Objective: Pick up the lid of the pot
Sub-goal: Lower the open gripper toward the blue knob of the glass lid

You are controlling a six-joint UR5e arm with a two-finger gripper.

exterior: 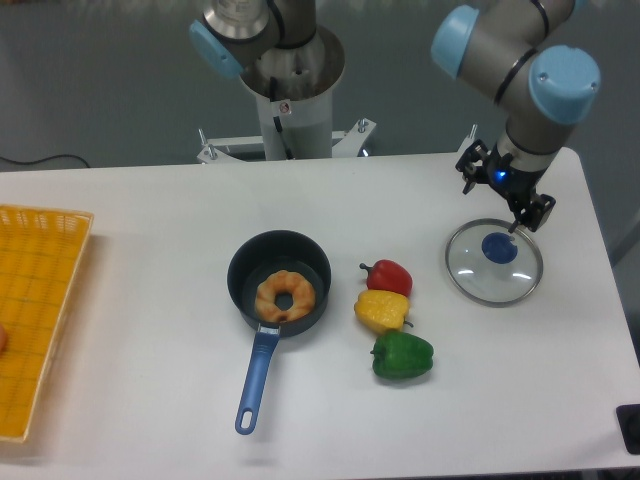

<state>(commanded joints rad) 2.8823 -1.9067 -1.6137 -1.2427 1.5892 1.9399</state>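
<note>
From where I stand, the lid (488, 284), a clear, round disc with a thin grey rim and a squat blue knob (499, 248), lies flat on the smooth white tabletop (150, 250), the dark fingers (536, 211) spread apart by its far edge, though I can't tell how high. Left of it sit a glossy red pepper (390, 278), a lumpy yellow one (382, 311) and a ridged green one (402, 355), then a round black pan (241, 270) with a long blue handle (258, 385), cradling a tan ring (270, 305).
</note>
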